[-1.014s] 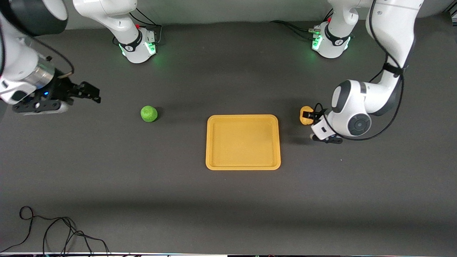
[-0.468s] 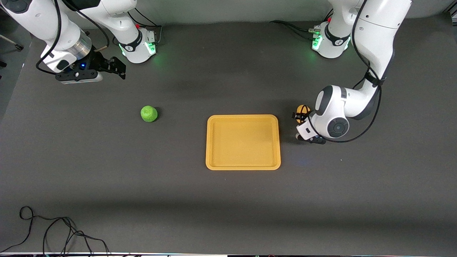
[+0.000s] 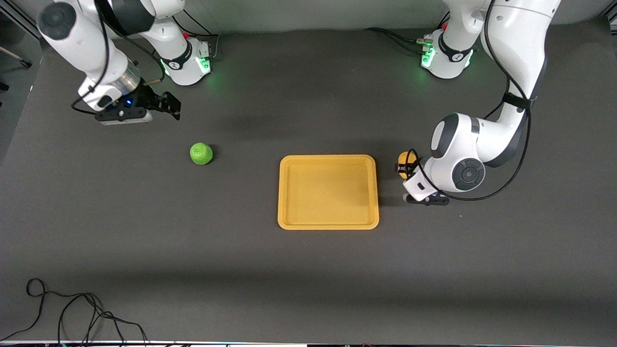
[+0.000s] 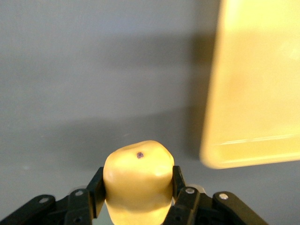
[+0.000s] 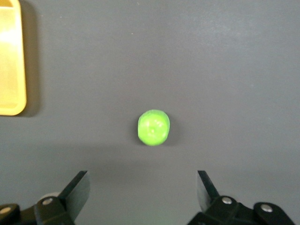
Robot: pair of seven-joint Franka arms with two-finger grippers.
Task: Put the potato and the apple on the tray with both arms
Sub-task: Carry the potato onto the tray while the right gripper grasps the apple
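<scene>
Yellow-tan potato [image 4: 137,180] is clamped between the left gripper [image 3: 404,169] fingers, shifted slightly nearer the front table edge, beside the tray [image 3: 328,191]. Right gripper [image 3: 166,105], fingers spread wide and empty, has been brought closer above the green apple [image 3: 201,153], unmoved.
</scene>
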